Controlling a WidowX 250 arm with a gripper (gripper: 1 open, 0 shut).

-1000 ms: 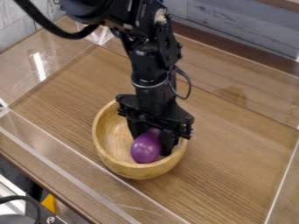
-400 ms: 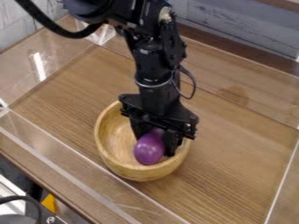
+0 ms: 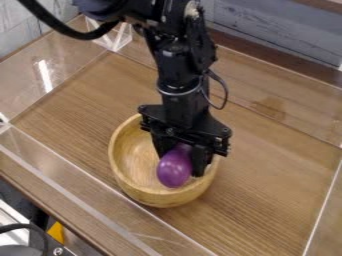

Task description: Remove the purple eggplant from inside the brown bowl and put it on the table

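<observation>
Raised slightly, the pincer (image 3: 185,152) grips the purple eggplant (image 3: 175,168) above the brown bowl's (image 3: 124,170) floor.

Arm and eggplant shifted slightly right in the frame

The black arm (image 3: 183,75) sits a little farther right in the upper middle; the purple eggplant (image 3: 175,167), below center, and the brown bowl (image 3: 138,165) around it also lie slightly farther right

glossy purple eggplant (image 3: 175,168), smooth grained wooden bowl (image 3: 138,180), wood-grain tabletop (image 3: 274,175), shiny clear plastic-looking walls (image 3: 47,70)
</observation>
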